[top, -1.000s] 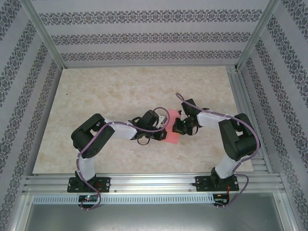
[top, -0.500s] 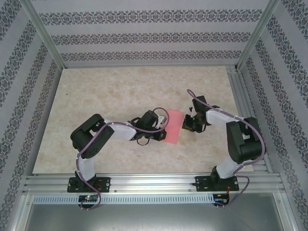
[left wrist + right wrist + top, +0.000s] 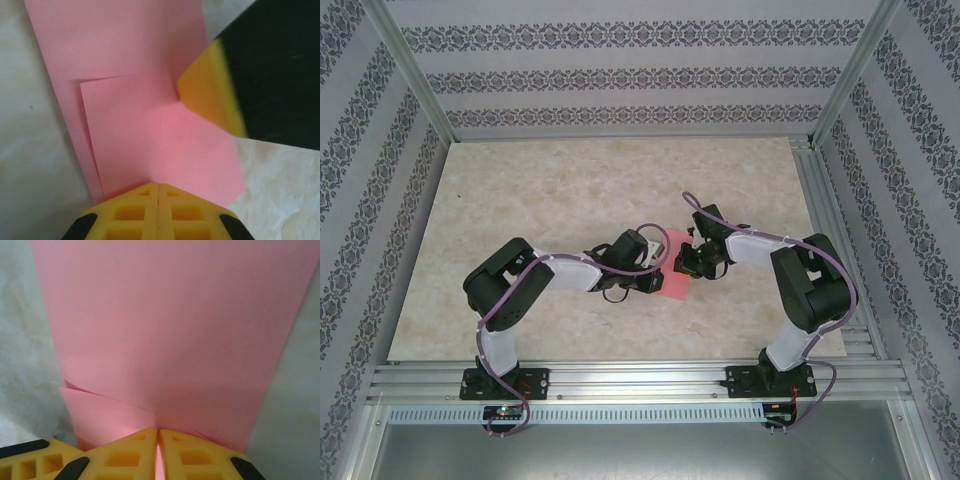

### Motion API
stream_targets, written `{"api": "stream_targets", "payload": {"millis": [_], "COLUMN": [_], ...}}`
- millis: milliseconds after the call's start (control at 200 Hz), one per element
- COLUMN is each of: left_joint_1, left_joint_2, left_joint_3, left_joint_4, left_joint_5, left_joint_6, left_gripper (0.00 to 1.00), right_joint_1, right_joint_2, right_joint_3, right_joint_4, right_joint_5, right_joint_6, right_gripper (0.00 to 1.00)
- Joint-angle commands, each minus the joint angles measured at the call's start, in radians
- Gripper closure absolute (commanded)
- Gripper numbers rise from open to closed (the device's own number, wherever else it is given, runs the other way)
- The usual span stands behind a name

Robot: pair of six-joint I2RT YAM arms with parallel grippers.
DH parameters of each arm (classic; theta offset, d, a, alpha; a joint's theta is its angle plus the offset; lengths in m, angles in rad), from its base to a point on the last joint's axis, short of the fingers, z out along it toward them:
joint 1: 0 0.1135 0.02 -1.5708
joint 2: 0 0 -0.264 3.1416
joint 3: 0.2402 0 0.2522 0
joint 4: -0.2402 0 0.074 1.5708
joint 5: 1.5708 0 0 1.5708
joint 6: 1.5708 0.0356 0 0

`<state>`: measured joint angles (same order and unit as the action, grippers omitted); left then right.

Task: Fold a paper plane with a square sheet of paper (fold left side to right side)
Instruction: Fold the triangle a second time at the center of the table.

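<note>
1. Paper first: the square sheet of paper [image 3: 676, 288] lies flat on the tabletop [image 3: 570, 190], about in the middle, between my two arms. It is pinkish-red and is folded to a narrow strip.
2. In the left wrist view I see an upper layer lying on the lower one. Its straight edge runs across the strip.
3. The left pincer [image 3: 158, 187] has its jaws almost together, and the yellow tips sit on the near edge of the sheet.
4. The right pincer [image 3: 159, 432] is very narrow, with only a thin slit between the jaws. Its tips rest on the sheet from the other side. I cannot tell if any paper is caught in the slit.
5. One yellow fingertip [image 3: 212, 95] of the right pincer touches the paper just beside the edge of the upper layer.
6. From above, both pincers are near each other over the sheet.
</note>
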<state>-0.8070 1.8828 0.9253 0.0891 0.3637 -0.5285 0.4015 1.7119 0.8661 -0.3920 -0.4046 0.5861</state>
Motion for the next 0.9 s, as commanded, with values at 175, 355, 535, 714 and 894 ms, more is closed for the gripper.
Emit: {"api": "stream_targets", "payload": {"millis": [175, 355, 535, 714, 894], "left_joint_1": [-0.002, -0.001, -0.003, -0.004, 0.006], "left_joint_2": [-0.062, -0.104, -0.128, -0.176, -0.258], "left_joint_3": [-0.114, -0.172, -0.202, -0.212, -0.17], "left_joint_4": [-0.173, -0.179, -0.152, -0.145, -0.216], "left_joint_5": [-0.037, -0.039, -0.022, -0.011, -0.04], "left_joint_6": [0.011, 0.002, -0.015, -0.025, -0.025], "left_gripper": [0.91, 0.92, 0.92, 0.92, 0.91], "right_joint_1": [0.003, 0.002, 0.004, 0.004, 0.005], "right_joint_2": [0.064, 0.066, 0.065, 0.062, -0.014], "right_joint_3": [0.013, 0.023, 0.025, 0.025, 0.041], "right_joint_4": [-0.033, -0.041, -0.044, -0.024, -0.004], "right_joint_5": [0.085, 0.088, 0.089, 0.07, 0.031], "right_joint_6": [-0.001, -0.005, -0.004, -0.002, -0.005], "right_gripper": [0.88, 0.88, 0.88, 0.88, 0.86]}}
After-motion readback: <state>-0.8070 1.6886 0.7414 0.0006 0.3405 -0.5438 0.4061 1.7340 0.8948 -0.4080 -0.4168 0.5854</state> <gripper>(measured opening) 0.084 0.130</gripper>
